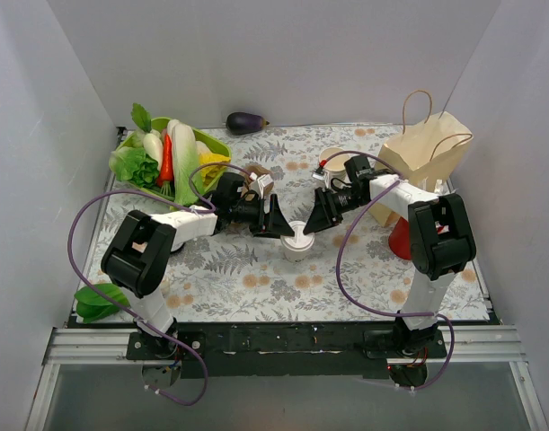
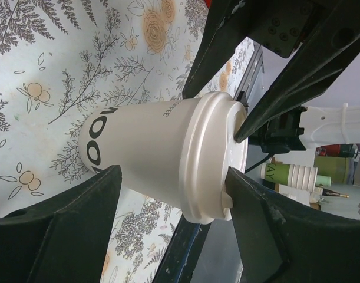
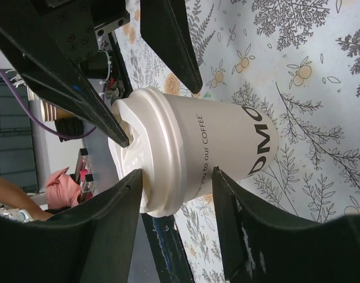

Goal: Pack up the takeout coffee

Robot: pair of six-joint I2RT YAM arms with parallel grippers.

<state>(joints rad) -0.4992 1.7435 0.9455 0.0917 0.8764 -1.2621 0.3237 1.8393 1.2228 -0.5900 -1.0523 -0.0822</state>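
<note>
Where the two arms meet, the takeout coffee [image 1: 298,241] stands upright near the middle of the floral tabletop [image 1: 256,287].
The left end effector [image 1: 278,220] and right end effector [image 1: 321,214] both have their fingers spread apart — tips close around the white lid [image 3: 135,156] from opposite sides. I cannot tell whether any tip presses on it. A brown paper bag [image 1: 427,148] stands well apart, far right.

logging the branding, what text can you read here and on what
"you to our COFFEE": small print on the cup, start hidden.
"DMO": large letters lower on it, cut off.
"AV": background cup stack, partly hidden.
Nothing else readable.
</note>
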